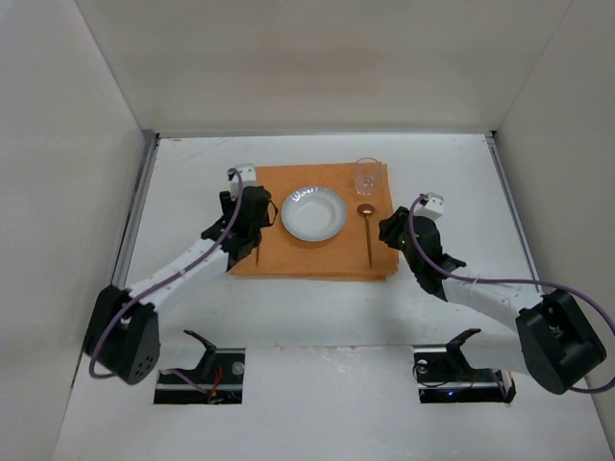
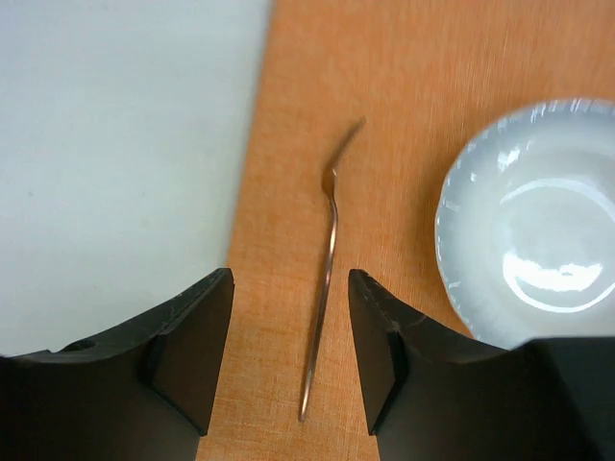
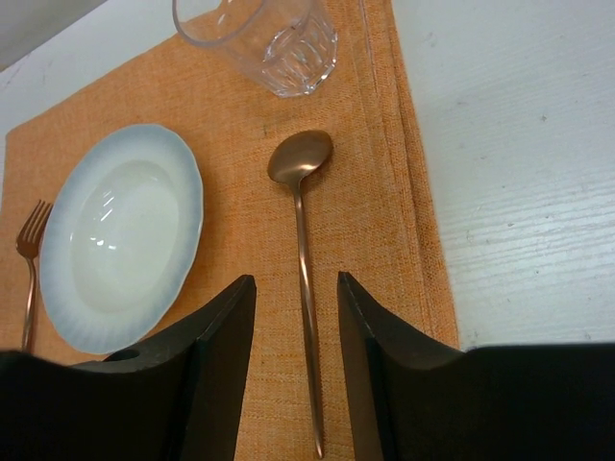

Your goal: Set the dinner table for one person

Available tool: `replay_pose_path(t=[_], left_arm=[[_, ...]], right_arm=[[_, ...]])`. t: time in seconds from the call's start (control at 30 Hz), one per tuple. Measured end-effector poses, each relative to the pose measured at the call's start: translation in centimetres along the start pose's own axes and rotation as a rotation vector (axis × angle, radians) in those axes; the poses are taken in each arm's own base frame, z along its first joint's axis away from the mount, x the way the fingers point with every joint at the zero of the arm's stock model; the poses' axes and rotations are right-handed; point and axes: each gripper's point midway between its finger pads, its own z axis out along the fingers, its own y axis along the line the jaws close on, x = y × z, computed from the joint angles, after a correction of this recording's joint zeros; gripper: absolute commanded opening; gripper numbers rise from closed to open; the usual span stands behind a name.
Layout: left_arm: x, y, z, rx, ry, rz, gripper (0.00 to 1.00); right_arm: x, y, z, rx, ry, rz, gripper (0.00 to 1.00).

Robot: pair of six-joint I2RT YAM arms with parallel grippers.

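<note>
On the white dinner table lies an orange mat with a white plate at its middle. A clear glass stands at the mat's far right corner. A copper spoon lies right of the plate and a thin fork left of it. My left gripper is open above the fork's handle, not touching it. My right gripper hangs open over the spoon handle, fingers clear of it. The plate, the glass and the fork also show in the right wrist view.
White walls stand round the table on three sides, and metal rails run along its side edges. Bare tabletop lies right of the mat and left of it. Both arm bases sit at the near edge.
</note>
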Motion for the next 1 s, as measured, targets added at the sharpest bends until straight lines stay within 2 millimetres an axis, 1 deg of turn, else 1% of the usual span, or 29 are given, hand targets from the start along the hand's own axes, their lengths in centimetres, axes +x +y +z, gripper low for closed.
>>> replay_pose_path(t=[0.07, 0.13, 0.2, 0.27, 0.3, 0.33, 0.4, 0.43, 0.47, 0.53, 0.57, 0.7, 0.8, 1.0], left_arm=[[-1.2, 1.8, -0.7, -0.013, -0.052, -0.102, 0.50], [-1.3, 4.2, -1.0, -0.052, -0.083, -0.205, 0.50], [-0.5, 6.7, -1.0, -0.104, -0.090, -0.296, 0.49], [1.1, 9.1, -0.8, -0.158, -0.080, -0.379, 0.48], [2.0, 10.1, -0.7, -0.184, -0.070, -0.413, 0.48], [3.0, 11.1, -0.6, -0.206, -0.059, -0.446, 0.48], [4.7, 12.4, -0.5, -0.242, -0.035, -0.496, 0.49], [5.6, 13.0, -0.5, -0.260, -0.023, -0.518, 0.50], [6.3, 13.4, -0.6, -0.274, -0.013, -0.539, 0.51], [7.5, 14.0, -0.7, -0.294, 0.005, -0.572, 0.53], [8.0, 14.3, -0.8, -0.304, 0.010, -0.590, 0.54], [8.9, 15.6, -1.1, -0.343, 0.007, -0.673, 0.57], [9.1, 16.5, -1.3, -0.373, 0.003, -0.723, 0.58], [9.4, 16.3, -1.1, -0.376, 0.017, -0.756, 0.58]], right_arm=[[0.0, 0.0, 0.0, 0.000, -0.001, 0.002, 0.32], [-0.1, 0.1, 0.0, -0.001, -0.002, 0.006, 0.18], [-0.3, 0.2, -0.1, -0.005, -0.008, 0.017, 0.12], [-0.8, 0.1, -0.3, -0.006, -0.022, 0.035, 0.11], [-1.2, -0.1, -0.4, -0.005, -0.033, 0.046, 0.12], [-1.6, -0.3, -0.6, -0.003, -0.046, 0.060, 0.16], [-2.2, -1.0, -0.8, 0.006, -0.068, 0.088, 0.30], [-2.5, -1.2, -0.9, 0.009, -0.078, 0.099, 0.36], [-2.6, -1.5, -1.0, 0.016, -0.085, 0.107, 0.43], [-2.8, -2.0, -0.9, 0.026, -0.093, 0.122, 0.51], [-2.8, -2.1, -0.9, 0.030, -0.093, 0.128, 0.53], [-2.3, -2.4, -0.7, 0.041, -0.081, 0.139, 0.55], [-2.1, -2.8, -0.5, 0.050, -0.075, 0.147, 0.55], [-2.2, -3.1, -0.4, 0.057, -0.075, 0.165, 0.55]])
